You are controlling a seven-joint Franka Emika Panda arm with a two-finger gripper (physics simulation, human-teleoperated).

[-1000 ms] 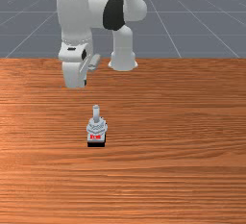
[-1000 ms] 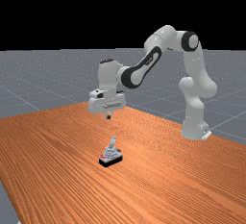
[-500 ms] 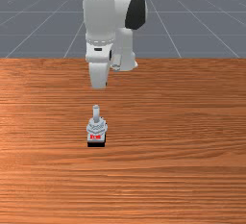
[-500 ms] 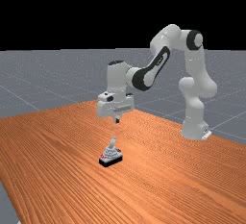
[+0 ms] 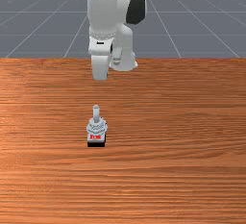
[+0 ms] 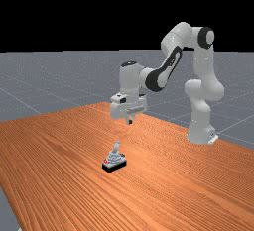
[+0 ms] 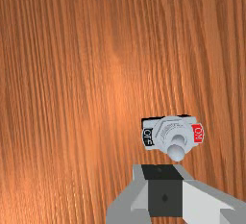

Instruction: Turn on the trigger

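Observation:
My gripper [image 6: 130,122] hangs above and behind the switch, on the arm base's side, with a wide gap between them. A single dark tip shows under the hand's middle, the fingers together. At the wrist view's bottom edge the gripper [image 7: 165,189] appears just below the switch's lever knob [image 7: 176,152]. The grey toggle switch [image 6: 114,162] stands on its black base on the table. Its lever [image 6: 117,147] points up, leaning slightly away from the red side. In the wrist view are a red ON label [image 7: 197,133] and a black OFF label [image 7: 148,136]; the front view's red label [image 5: 95,137] faces the camera.
Orange-brown wood table [image 5: 182,122] surrounds the switch. The arm's base [image 6: 201,133] stands at the far view's right, and the arm reaches over the table from there.
My hand has moved toward the front view's right, then back a little toward the arm's base; it has also turned slightly. The switch has not moved.

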